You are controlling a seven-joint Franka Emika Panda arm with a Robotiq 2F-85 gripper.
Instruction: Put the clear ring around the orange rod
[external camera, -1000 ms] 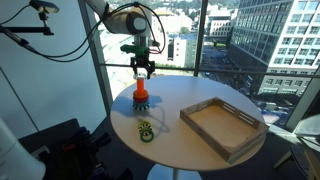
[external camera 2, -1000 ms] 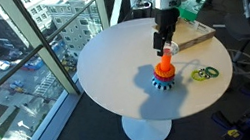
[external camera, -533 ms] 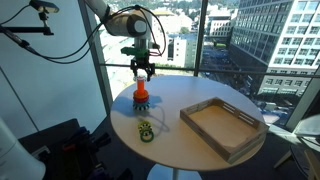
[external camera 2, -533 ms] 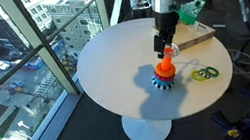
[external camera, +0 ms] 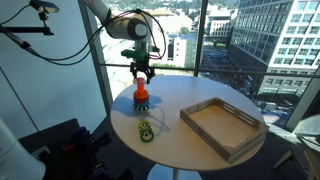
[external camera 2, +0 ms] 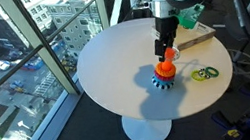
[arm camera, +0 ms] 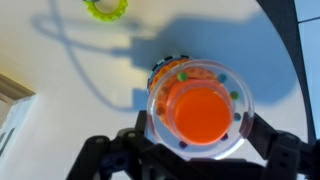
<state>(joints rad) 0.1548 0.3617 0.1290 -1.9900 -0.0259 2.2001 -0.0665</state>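
The orange rod stands upright on its dark round base near the table's edge in both exterior views. My gripper hangs right above the rod's top, as an exterior view also shows. In the wrist view the gripper is shut on the clear ring, whose see-through rim circles the orange rod's top. The dark base peeks out behind the ring.
A yellow-green and dark ring lies on the round white table, also seen in an exterior view and in the wrist view. A wooden tray sits farther across the table. Windows stand close behind.
The gripper with the clear ring has sunk slightly toward the rod's top. Nothing else has moved.
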